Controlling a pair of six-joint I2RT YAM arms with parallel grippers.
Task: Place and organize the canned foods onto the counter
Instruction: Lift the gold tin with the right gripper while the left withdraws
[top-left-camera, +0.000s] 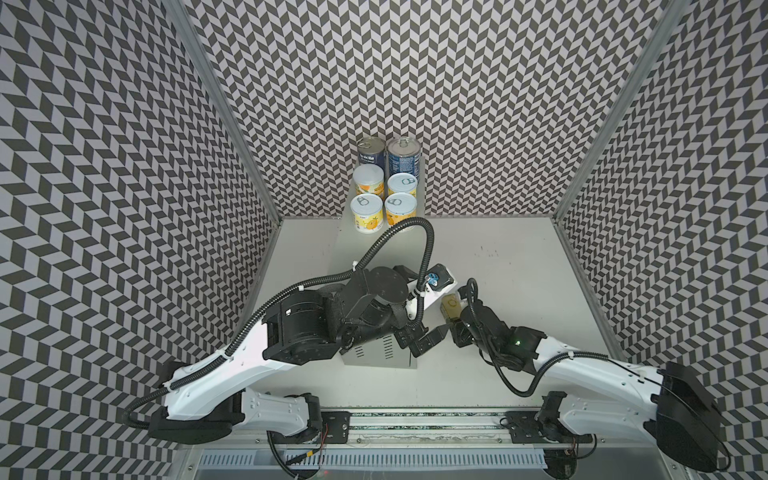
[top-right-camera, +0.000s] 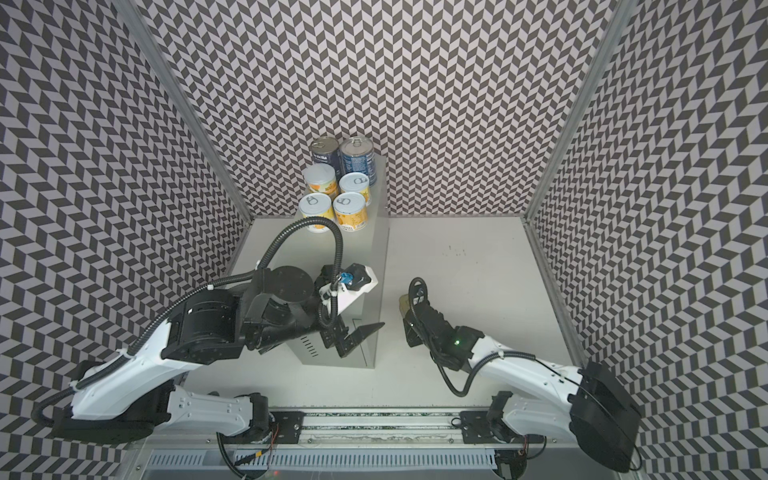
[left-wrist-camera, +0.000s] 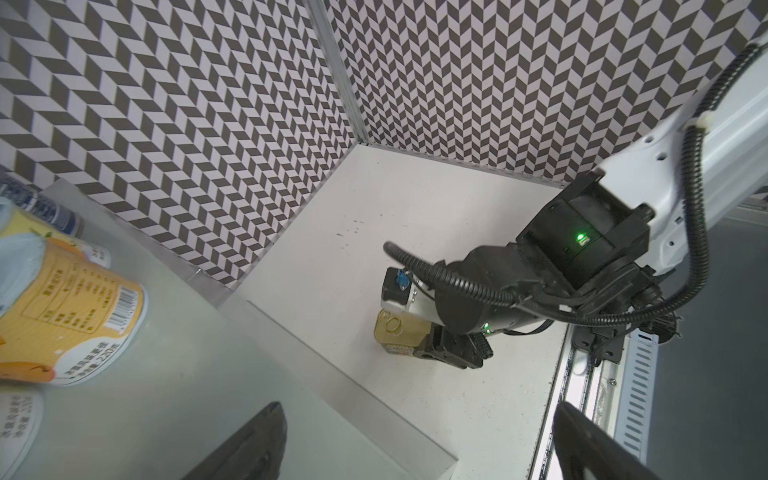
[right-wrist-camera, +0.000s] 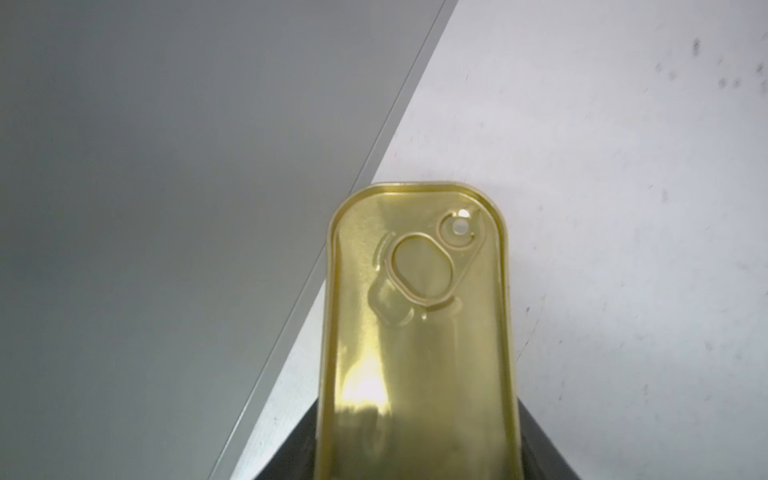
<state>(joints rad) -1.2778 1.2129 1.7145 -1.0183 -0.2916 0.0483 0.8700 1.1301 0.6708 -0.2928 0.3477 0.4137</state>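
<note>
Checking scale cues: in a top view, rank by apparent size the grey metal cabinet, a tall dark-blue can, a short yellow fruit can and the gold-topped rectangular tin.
1. grey metal cabinet
2. tall dark-blue can and short yellow fruit can: alike, unranked
3. gold-topped rectangular tin, partly hidden

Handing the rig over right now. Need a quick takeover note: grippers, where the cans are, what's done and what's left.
Left gripper: open, empty, above the near end of the counter.
Right gripper: low beside the counter, jaws either side of the gold tin. The tin is held just above the table.
Done: two blue cans and four yellow cans stand upright in pairs at the counter's far end.
To do: lift the gold tin onto the counter, probably into the bare space in front of the yellow cans, then release.
</note>
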